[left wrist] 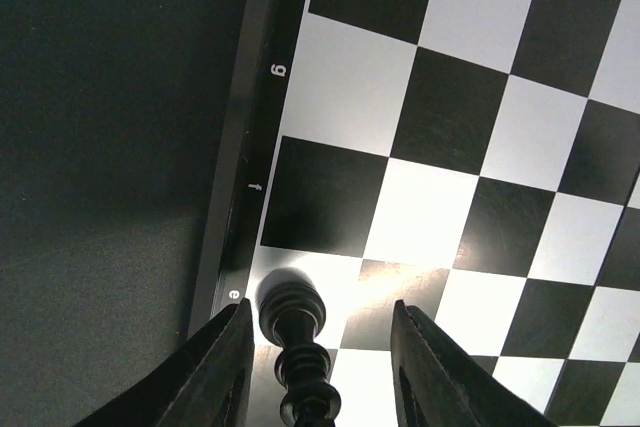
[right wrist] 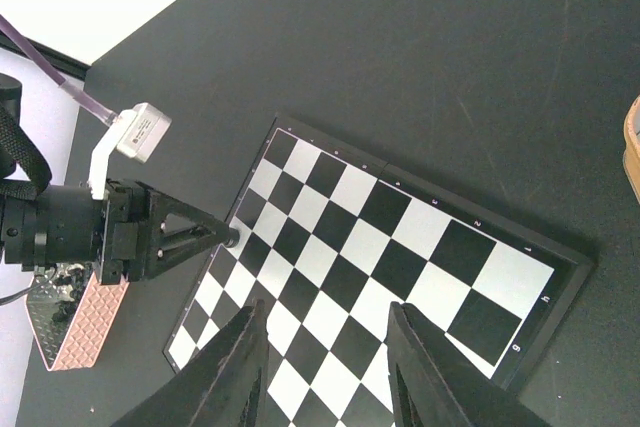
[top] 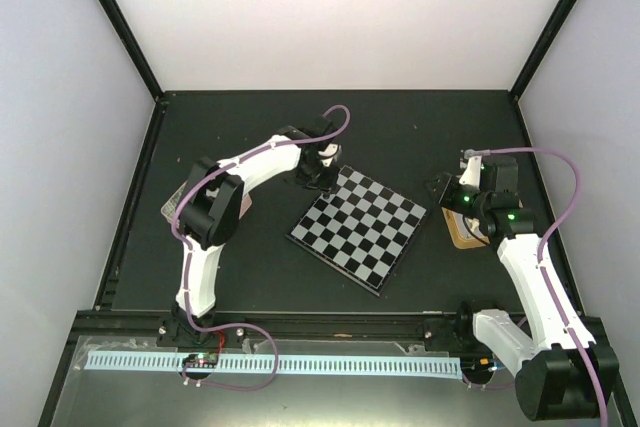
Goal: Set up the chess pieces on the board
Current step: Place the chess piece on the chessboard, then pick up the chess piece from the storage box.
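Observation:
The board lies tilted in the middle of the dark table, with no pieces showing on it in the top view. My left gripper is at the middle of the board's far left edge. In the left wrist view its jaws stand open around a single black chess piece. The piece stands upright on a pale edge square by the letter e on the board, close to the left finger. My right gripper is open and empty, high up near the board's right side.
A pink diamond-plate tin holding black pieces lies left of the board, mostly under the left arm in the top view. A second tin with a tan rim lies right of the board under the right arm. Black frame posts stand at the table's corners.

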Robot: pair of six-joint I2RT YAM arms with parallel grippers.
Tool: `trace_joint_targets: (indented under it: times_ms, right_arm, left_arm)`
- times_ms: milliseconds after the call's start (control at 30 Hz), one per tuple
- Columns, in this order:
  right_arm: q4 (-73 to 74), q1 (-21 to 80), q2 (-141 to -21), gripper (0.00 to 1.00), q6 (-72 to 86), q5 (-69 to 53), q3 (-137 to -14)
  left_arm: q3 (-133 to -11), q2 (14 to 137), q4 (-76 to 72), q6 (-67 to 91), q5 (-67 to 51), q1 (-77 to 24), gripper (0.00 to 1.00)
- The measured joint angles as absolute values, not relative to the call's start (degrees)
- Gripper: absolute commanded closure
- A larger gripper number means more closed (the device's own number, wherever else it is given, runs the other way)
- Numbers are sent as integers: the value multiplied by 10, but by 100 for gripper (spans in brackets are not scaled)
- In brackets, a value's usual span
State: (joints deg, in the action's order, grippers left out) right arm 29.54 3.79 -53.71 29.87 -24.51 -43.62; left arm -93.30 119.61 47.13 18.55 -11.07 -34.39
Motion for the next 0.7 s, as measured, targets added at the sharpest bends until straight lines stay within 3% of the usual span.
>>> trace_joint_targets:
  times_ms: [467, 700]
  right_arm:
    - [296, 38, -537, 64, 299, -245, -436]
    - [296, 38, -537, 64, 299, -245, -436]
  left_arm:
    - [-930, 1133, 470, 186, -99, -334, 55]
    - [-826, 997, 443, 200, -48, -277, 53]
